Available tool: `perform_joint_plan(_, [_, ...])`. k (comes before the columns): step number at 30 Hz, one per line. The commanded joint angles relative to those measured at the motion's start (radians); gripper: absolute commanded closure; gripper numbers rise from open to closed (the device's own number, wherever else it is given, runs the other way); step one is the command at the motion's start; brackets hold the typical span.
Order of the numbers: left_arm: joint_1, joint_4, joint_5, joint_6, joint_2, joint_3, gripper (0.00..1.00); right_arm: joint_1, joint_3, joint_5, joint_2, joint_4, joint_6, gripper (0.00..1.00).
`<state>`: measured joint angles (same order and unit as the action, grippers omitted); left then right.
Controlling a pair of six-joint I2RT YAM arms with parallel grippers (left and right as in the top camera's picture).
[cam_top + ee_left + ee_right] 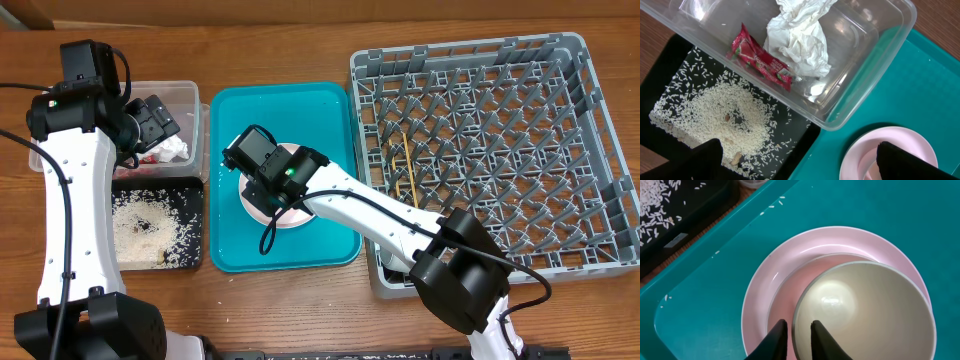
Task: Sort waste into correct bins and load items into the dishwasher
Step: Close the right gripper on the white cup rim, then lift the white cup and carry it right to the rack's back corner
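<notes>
Gripping state, right: the right gripper (799, 330) has its fingers a narrow gap apart, astride the near rim of the whitish round bowl (865, 310). I cannot tell whether the pads actually bite.
Left gripper: the left gripper (805, 162) is spread wide and holds nothing, above the corner of the clear plastic rectangular tub (865, 75).
Bowl's place: it sits on the round pale pink plate (765, 280), off-centre toward the lower right of the right wrist frame. Both sit on the teal serving tray (880, 205), at the centre of the overhead frame.
Bowl's facing: upright, mouth up; being round, it has no long axis.
Risk, slip: a pinch on one thin, glossy rim may let the bowl tilt or slide out once lifted.
Risk, plate: the finger outside the bowl is over the plate and may drag or tip it.
Risk, rack: the large grey plastic dish rack (470, 150), at the right of the overhead frame, has upright pegs that a tilted bowl may catch.
</notes>
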<state>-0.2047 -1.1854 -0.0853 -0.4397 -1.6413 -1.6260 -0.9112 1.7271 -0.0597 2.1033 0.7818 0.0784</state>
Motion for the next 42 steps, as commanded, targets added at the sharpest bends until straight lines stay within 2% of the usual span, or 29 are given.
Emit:
perform_joint_plan(1, [0.002, 0.001, 0.005, -0.013, -0.003, -0.023, 0.00, 0.005, -0.006, -0.010, 0.001, -0.002, 0.000, 0.84])
perform_joint_plan(10, [0.002, 0.001, 0.005, -0.013, -0.003, -0.023, 0.00, 0.005, -0.006, -0.010, 0.001, -0.002, 0.000, 0.89])
perform_joint_plan(13, [0.002, 0.001, 0.005, -0.013, -0.003, -0.023, 0.00, 0.005, -0.006, -0.010, 0.001, -0.003, 0.000, 0.96])
perform_joint_plan(22, [0.002, 0.001, 0.005, -0.013, -0.003, -0.023, 0.00, 0.005, 0.026, -0.008, -0.013, 0.001, -0.005, 0.96])
perform_joint_plan(35, [0.002, 0.001, 0.005, -0.013, -0.003, -0.023, 0.00, 0.028, 0.060, 0.031, -0.312, 0.074, -0.169, 0.96])
perform_joint_plan(42, [0.002, 0.001, 0.005, -0.013, -0.003, -0.023, 0.00, 0.172, 0.060, 0.175, -0.462, 0.231, -0.267, 0.96])
